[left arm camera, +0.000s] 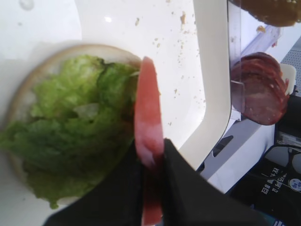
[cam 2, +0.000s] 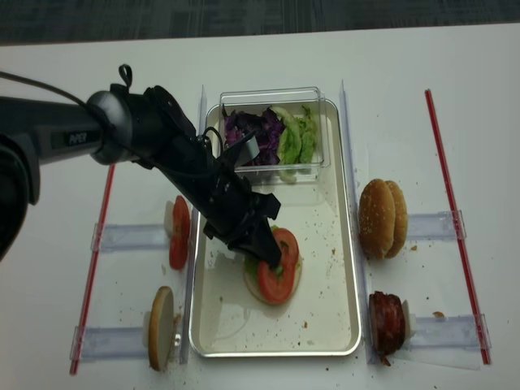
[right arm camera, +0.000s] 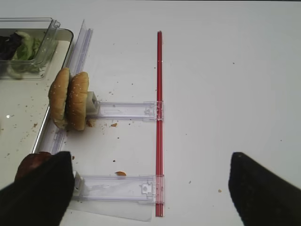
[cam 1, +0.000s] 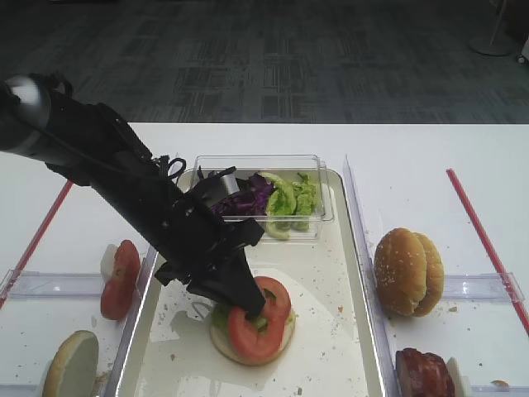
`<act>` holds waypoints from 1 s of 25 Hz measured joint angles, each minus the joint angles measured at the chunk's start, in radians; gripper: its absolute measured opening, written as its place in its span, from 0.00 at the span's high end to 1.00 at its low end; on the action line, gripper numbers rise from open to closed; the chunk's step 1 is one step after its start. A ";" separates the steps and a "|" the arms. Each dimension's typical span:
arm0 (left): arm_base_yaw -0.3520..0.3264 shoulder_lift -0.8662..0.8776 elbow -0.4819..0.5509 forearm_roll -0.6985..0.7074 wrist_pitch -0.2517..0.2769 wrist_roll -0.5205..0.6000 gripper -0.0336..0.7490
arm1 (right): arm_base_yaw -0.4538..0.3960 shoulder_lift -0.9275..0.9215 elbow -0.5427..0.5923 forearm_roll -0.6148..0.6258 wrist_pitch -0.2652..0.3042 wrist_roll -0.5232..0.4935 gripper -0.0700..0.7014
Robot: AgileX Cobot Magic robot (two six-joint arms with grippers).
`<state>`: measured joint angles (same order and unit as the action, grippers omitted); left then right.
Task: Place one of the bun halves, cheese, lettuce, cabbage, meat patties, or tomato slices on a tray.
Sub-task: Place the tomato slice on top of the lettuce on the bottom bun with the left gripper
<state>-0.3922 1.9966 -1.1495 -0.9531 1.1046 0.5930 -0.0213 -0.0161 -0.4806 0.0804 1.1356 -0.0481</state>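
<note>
My left gripper (cam 1: 250, 312) is shut on a red tomato slice (left arm camera: 147, 113), pinched by its edge and held upright just above the lettuce (left arm camera: 70, 127). The lettuce lies on a bun half (left arm camera: 26, 89) on the floor of the tray (cam 1: 364, 318). From above, the tomato slice shows at the gripper's tip, over the bun. My right gripper (right arm camera: 150, 162) hangs wide open over the bare table right of the tray, holding nothing. Two bun halves (right arm camera: 69, 100) stand on edge beside it, and meat patties (right arm camera: 29, 165) lie near its left finger.
A clear tub (cam 1: 324, 207) at the tray's far end holds purple cabbage (cam 1: 248, 194) and more lettuce (cam 1: 291, 198). Left of the tray stand more tomato slices (cam 1: 121, 277) and a bun half (cam 1: 73, 364). Clear plastic holders (right arm camera: 124, 110) and red strips (right arm camera: 159, 94) lie on the table.
</note>
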 joint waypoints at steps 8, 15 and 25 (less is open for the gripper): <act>0.000 0.000 0.000 0.000 -0.002 0.000 0.86 | 0.000 0.000 0.000 0.000 0.000 0.002 0.03; 0.000 0.000 0.000 -0.006 0.002 0.000 0.73 | 0.000 0.000 0.000 0.000 0.000 0.002 0.03; 0.000 0.000 -0.004 -0.017 0.030 0.000 0.66 | 0.000 0.000 0.000 0.000 0.000 0.004 0.03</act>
<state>-0.3922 1.9966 -1.1539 -0.9700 1.1345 0.5930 -0.0213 -0.0161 -0.4806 0.0804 1.1356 -0.0443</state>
